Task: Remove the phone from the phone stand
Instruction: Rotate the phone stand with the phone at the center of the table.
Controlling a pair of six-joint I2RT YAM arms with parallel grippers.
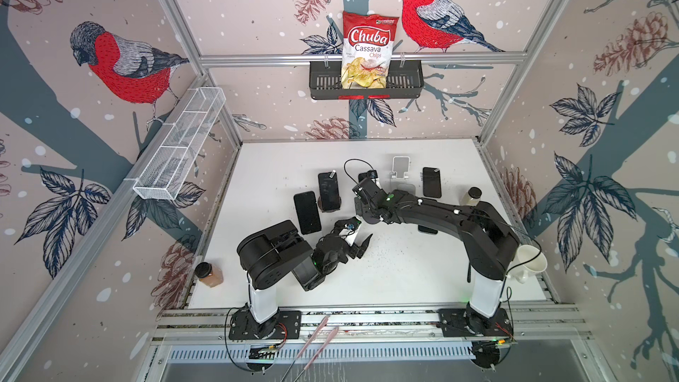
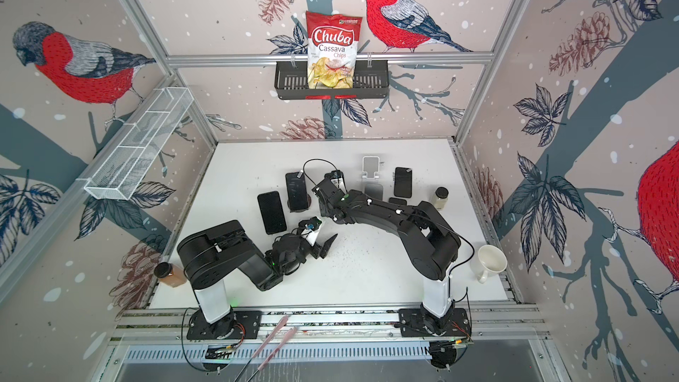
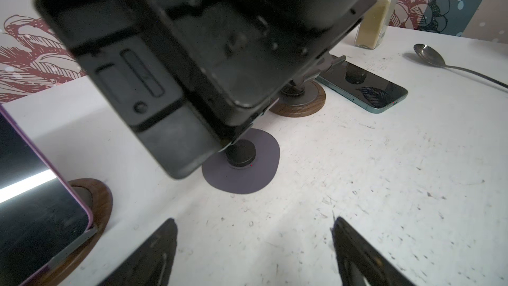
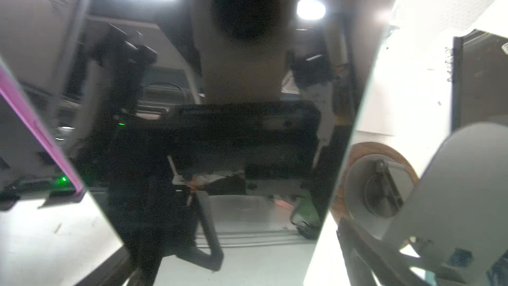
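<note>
White table [image 1: 404,281], scuffed and speckled, walled in on three sides.

Right arm [image 1: 459,222]: reaches in toward mid-table. The right gripper [image 1: 367,213] is down over the phone stand. Its jaws are spread wide and straddle the phone [image 4: 220,147]. In the right wrist view a strip of table shows between the phone's edge and one finger [image 4: 357,257], so it is not clenched there; the far finger's contact cannot be told.

Left arm [image 1: 272,255]: folded low near the front. The left gripper [image 1: 357,239] is released and holds nothing, over bare table, near the stand and pointing at it.

Phone: dark glossy screen, tilted and close to the right wrist camera. In the left wrist view the right gripper's housing hides it; touching or lifted cannot be told. The top views hide most of it under the gripper.

Purple-cased phone [image 3: 33,202]: leans on a wood-based stand [image 3: 96,204], beside the task phone.

Teal phone [image 3: 362,86]: flat on the table.

Phone stand [image 3: 247,177]: dark flat disc with the puck at its centre.

Spice jar [image 3: 376,15] and spoon [image 3: 428,55]: lie beyond the teal phone.
</note>
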